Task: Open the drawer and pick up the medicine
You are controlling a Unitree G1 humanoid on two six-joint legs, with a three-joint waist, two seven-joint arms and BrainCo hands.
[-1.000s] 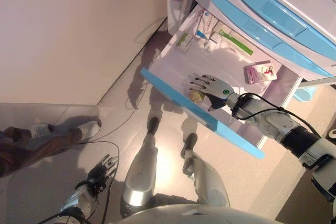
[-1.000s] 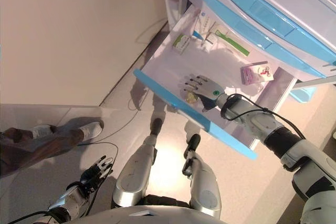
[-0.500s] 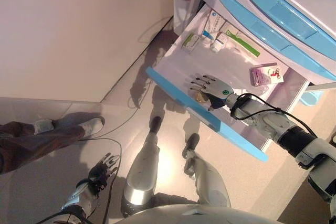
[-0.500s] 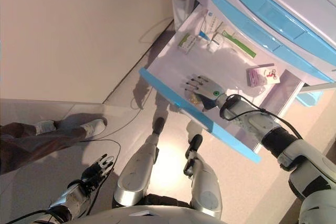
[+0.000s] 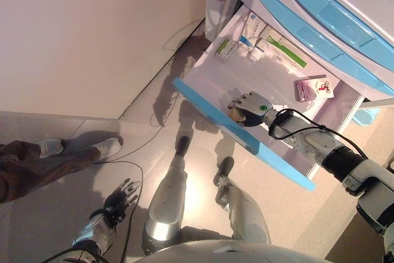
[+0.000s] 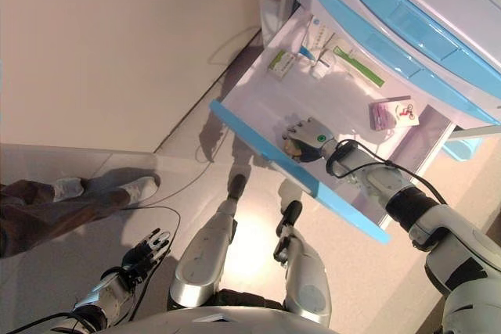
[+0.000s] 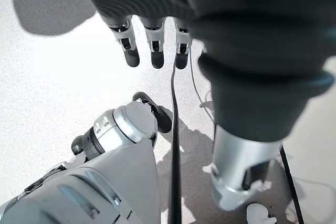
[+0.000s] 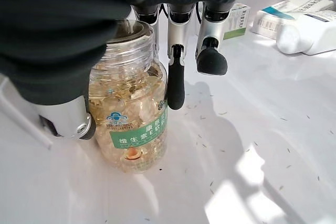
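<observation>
The pale drawer point(image 5: 209, 78) with a blue front point(image 5: 206, 110) stands pulled out of the cabinet. Near its front stands a clear medicine bottle point(image 8: 131, 124) full of yellow capsules, also seen in the head view as the bottle point(image 5: 234, 114). My right hand point(image 5: 253, 108) reaches in from the right and is curled round it; in the right wrist view its fingers point(image 8: 176, 77) press one side and the thumb point(image 8: 73, 121) the other. My left hand point(image 5: 120, 198) hangs low by the floor with relaxed fingers point(image 7: 152, 51), holding nothing.
Further back in the drawer lie a green-white box point(image 5: 226, 48), a white bottle point(image 5: 257, 50), a long green-striped box point(image 5: 286, 50) and a pink box point(image 5: 311, 87). Shut blue drawers point(image 5: 326, 16) sit above. A person's legs and shoes point(image 5: 55, 152) stand at the left.
My right hand's fingers, straight over the bottle before, have curled round it. The camera has shifted a little. The left hand has stayed put.
</observation>
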